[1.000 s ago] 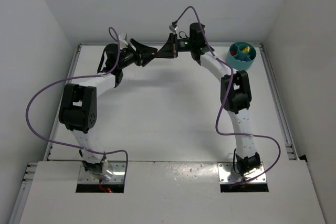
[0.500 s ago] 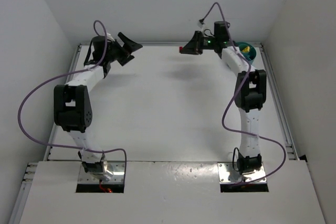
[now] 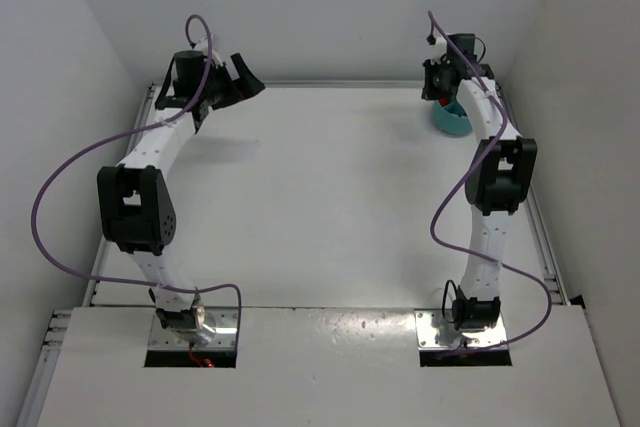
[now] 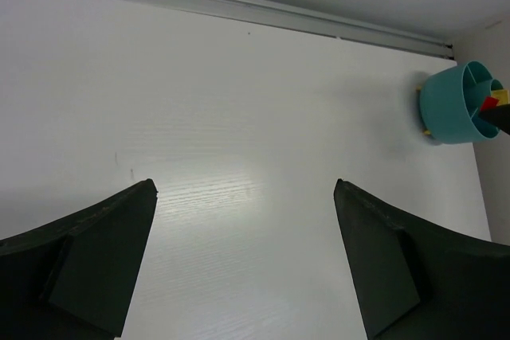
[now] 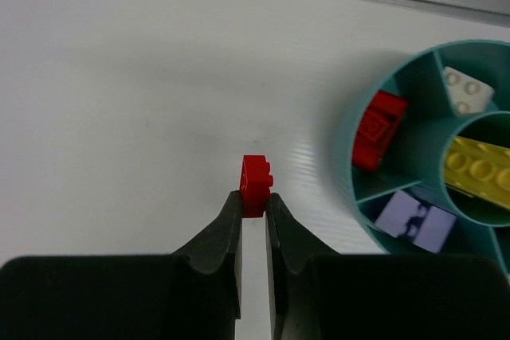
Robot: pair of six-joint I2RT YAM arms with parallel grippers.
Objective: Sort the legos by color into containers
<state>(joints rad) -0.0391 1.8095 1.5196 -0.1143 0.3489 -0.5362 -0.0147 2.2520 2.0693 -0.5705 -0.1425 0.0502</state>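
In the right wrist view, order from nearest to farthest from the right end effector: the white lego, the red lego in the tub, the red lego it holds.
1. Held red lego, pinched in the right end effector's tips.
2. Red lego in the teal tub, left compartment.
3. White lego, the tub's upper compartment, farther right.

A: Any text, nos. or brand marks legible here?
B: None. Only a dark print on a pale tile (image 5: 414, 220) in the teal tub (image 5: 345, 161), right wrist cam, too blurred to read as letters or digits.
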